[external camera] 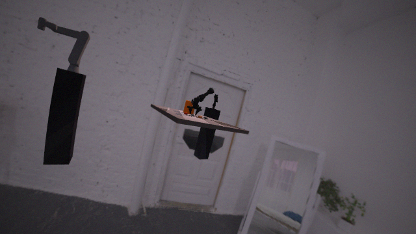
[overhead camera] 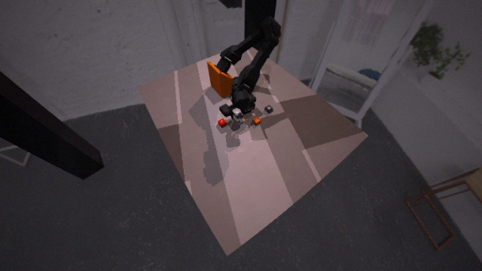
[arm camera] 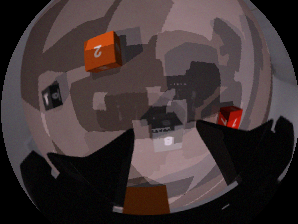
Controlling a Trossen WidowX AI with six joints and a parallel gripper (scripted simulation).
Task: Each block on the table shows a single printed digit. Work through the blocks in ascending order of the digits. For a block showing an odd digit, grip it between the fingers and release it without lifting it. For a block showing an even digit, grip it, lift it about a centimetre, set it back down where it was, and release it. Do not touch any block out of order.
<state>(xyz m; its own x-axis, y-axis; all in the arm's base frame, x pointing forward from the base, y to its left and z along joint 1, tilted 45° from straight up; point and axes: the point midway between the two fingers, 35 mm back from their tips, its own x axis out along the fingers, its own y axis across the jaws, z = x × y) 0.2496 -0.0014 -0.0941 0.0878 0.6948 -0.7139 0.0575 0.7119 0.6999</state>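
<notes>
My gripper [overhead camera: 236, 113] [external camera: 194, 112] [arm camera: 166, 128] is open, low over the table. A pale block [overhead camera: 236, 114] [arm camera: 172, 145] sits between the spread fingertips with room on both sides; its digit looks like an 8 but is blurred. A red block [overhead camera: 222, 123] [arm camera: 230, 118] lies beside one finger, which partly covers it in the wrist view; its digit looks like a 7. An orange block [overhead camera: 257, 120] [arm camera: 102, 51] showing a 2 lies on the other side. A dark block [overhead camera: 268, 109] [arm camera: 52, 97] lies beyond the orange one; its digit is not clearly readable.
An upright orange panel [overhead camera: 220, 80] [arm camera: 146, 200] stands on the table [overhead camera: 256, 165] behind the blocks, close to the arm. A separate grey arm [external camera: 78, 49] on a black pedestal [external camera: 65, 117] stands away from the table.
</notes>
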